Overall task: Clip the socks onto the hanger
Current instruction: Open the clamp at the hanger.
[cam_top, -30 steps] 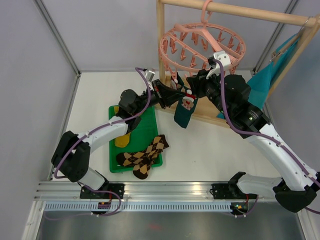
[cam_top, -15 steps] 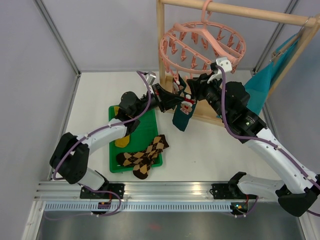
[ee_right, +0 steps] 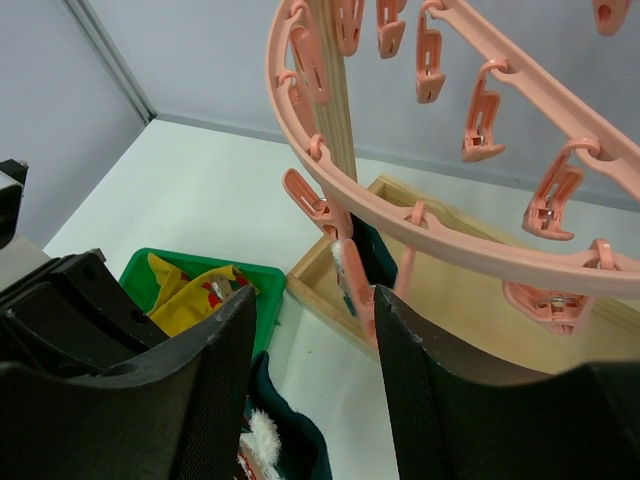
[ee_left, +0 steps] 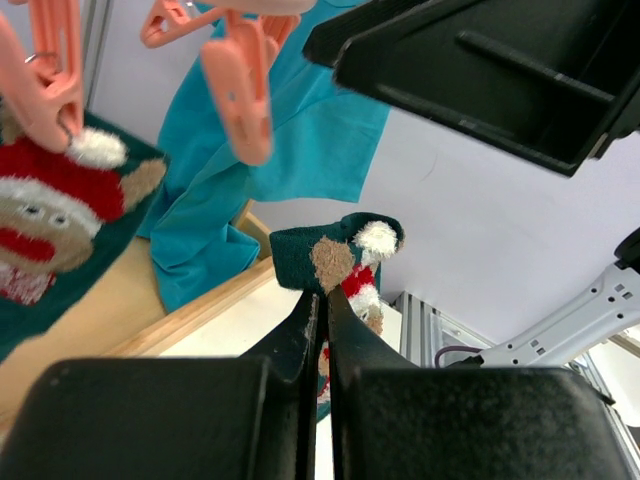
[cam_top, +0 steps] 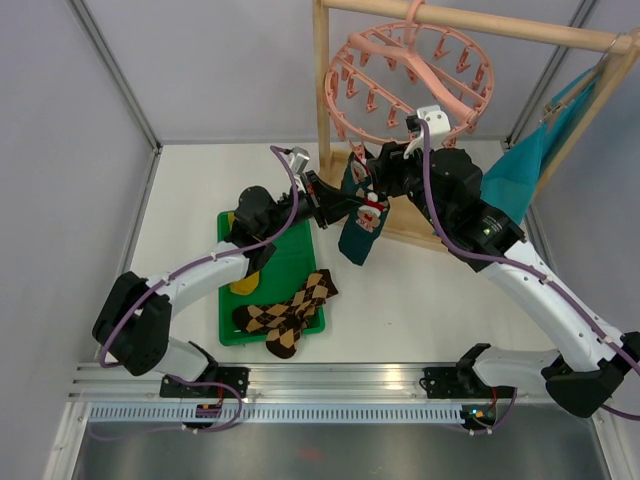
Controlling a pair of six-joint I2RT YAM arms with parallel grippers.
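Note:
The pink hanger (cam_top: 410, 70) hangs from the wooden rack. A dark teal sock (cam_top: 360, 220) with a Christmas figure dangles under its near rim. My left gripper (cam_top: 335, 203) is shut on that sock's edge (ee_left: 345, 258); its jaws (ee_left: 322, 295) are pressed together. Close on the left of the left wrist view, a pink clip (ee_left: 45, 90) bites a teal sock (ee_left: 60, 230). My right gripper (ee_right: 317, 295) stands open around an empty clip (ee_right: 352, 262). Brown argyle socks (cam_top: 290, 310) and a yellow sock (cam_top: 245, 278) lie in the tray.
A green tray (cam_top: 295, 250) lies on the white table at the left. The wooden rack's post (cam_top: 322, 100) and base frame (ee_right: 480, 270) stand behind the sock. A turquoise cloth (cam_top: 520, 170) hangs at the right. Grey walls enclose the table.
My right gripper has opened and its arm has shifted slightly left. The hanger has tilted and swung upward. The teal sock has moved slightly left with my left gripper still on it.

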